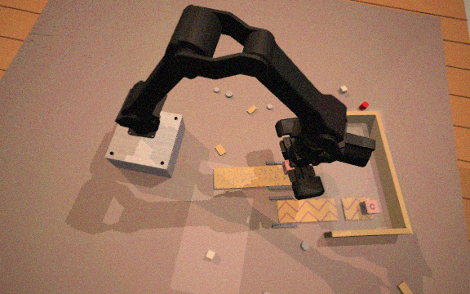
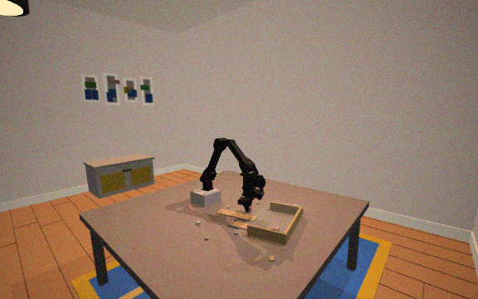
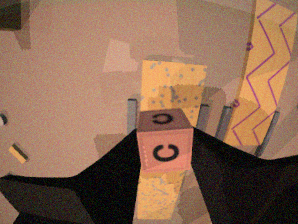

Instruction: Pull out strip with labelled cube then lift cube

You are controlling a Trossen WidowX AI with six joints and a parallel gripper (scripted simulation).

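My gripper [image 1: 289,167] [image 2: 247,210] [image 3: 162,132] is shut on a pink cube marked C [image 3: 166,152], with a finger on each side. The cube appears raised a little above the speckled yellow strip [image 1: 235,178] [image 2: 230,213] [image 3: 173,77], whose end shows beyond it in the wrist view. That strip shows no gap where visible; the gripper hides part of it in the top view. The zigzag strip [image 1: 306,211] [image 3: 272,50] is separated by a gap from a short zigzag piece [image 1: 350,209]. Another pink cube marked C [image 1: 373,207] [image 2: 275,227] is at that short piece.
A yellow-walled frame [image 1: 395,180] [image 2: 295,220] surrounds the far strip ends on three sides. Low grey rails [image 1: 282,198] [image 3: 131,112] flank the strips. A red cylinder [image 1: 364,105] stands outside the frame. Small blocks and discs lie scattered, including a white cube [image 1: 210,255].
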